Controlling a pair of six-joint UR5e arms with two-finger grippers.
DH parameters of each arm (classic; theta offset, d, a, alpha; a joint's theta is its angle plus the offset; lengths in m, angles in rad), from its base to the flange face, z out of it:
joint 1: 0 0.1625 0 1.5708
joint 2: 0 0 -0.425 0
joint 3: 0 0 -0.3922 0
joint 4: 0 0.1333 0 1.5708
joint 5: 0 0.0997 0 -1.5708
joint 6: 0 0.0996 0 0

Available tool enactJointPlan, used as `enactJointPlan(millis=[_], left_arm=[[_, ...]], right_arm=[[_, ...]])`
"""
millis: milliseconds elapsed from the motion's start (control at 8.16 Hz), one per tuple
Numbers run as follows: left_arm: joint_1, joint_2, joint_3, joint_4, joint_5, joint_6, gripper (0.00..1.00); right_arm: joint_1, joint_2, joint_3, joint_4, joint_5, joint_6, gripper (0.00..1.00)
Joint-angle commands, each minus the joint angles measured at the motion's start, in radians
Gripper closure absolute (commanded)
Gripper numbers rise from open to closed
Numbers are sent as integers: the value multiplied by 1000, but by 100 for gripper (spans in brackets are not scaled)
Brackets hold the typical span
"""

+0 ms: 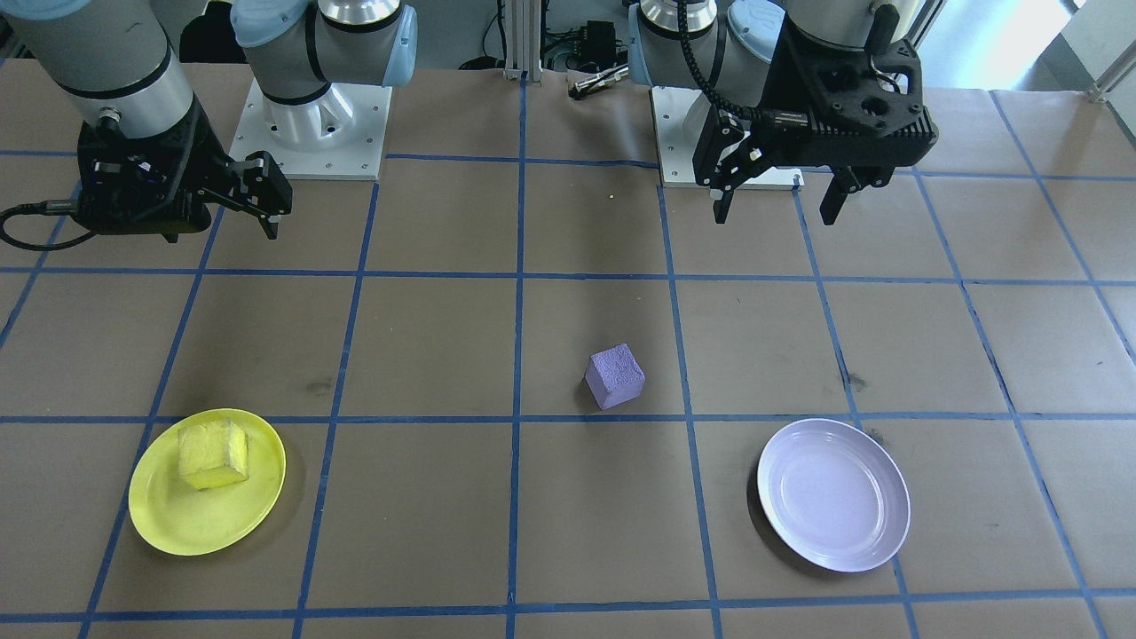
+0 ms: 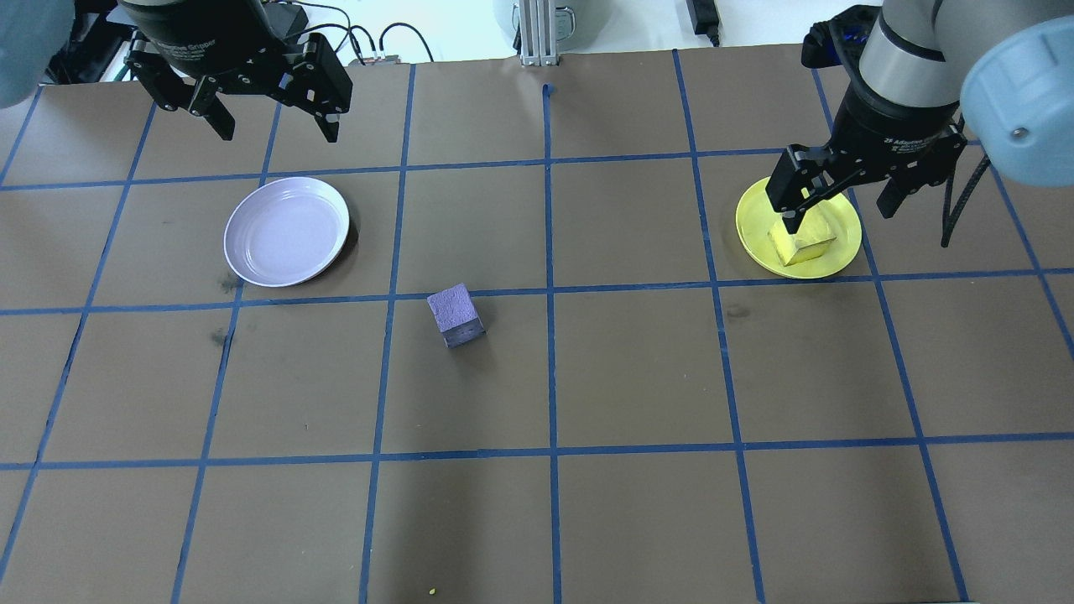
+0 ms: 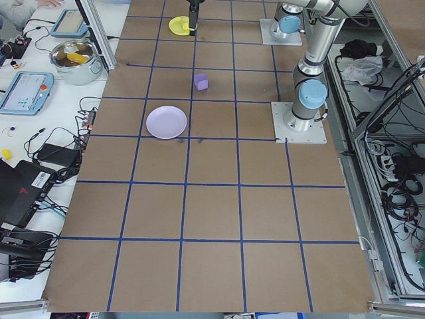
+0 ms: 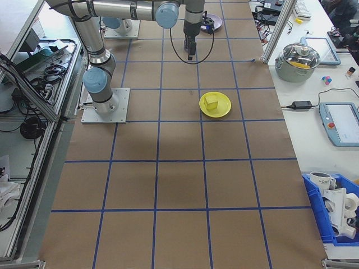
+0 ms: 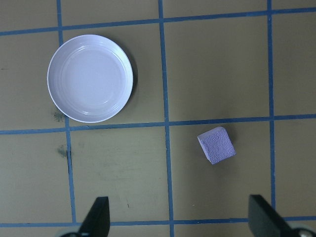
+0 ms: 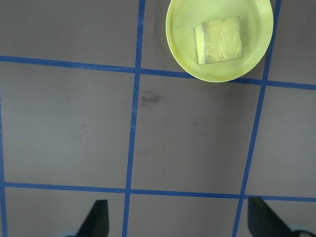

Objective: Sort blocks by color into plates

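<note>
The yellow block (image 1: 213, 454) (image 2: 804, 242) (image 6: 218, 40) lies in the yellow plate (image 1: 177, 532) (image 2: 843, 252) (image 6: 182, 29). The light purple block (image 1: 614, 375) (image 2: 456, 315) (image 5: 216, 145) sits on the brown table near its middle, apart from the lavender plate (image 1: 834, 493) (image 2: 287, 231) (image 5: 90, 78), which holds nothing. My left gripper (image 1: 772, 200) (image 2: 275, 130) (image 5: 180, 219) hangs open and empty, raised above the table on the robot's side of the lavender plate. My right gripper (image 2: 839, 210) (image 6: 177, 222) is open and empty too, raised on the robot's side of the yellow plate.
Blue tape lines divide the brown table into squares. The two white arm base plates (image 1: 311, 129) (image 1: 710, 133) sit at the robot's edge. Side benches carry a lidded pot (image 3: 76, 56) (image 4: 303, 59), tablets and cables, off the work surface.
</note>
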Motion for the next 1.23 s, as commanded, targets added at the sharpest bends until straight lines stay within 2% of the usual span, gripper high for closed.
enactJointPlan(millis=[0,490,1103], left_arm=[[-1,-2,-1,1,0,0,0],[-1,0,-1,-1,0,0,0],[-1,0,0,1,0,0,0]], right_arm=[[-1,-20,-3,-17,-2,11,0],[4,-51,1,-10,7,-4,0],[2,-48,3,1,4,-4,0]])
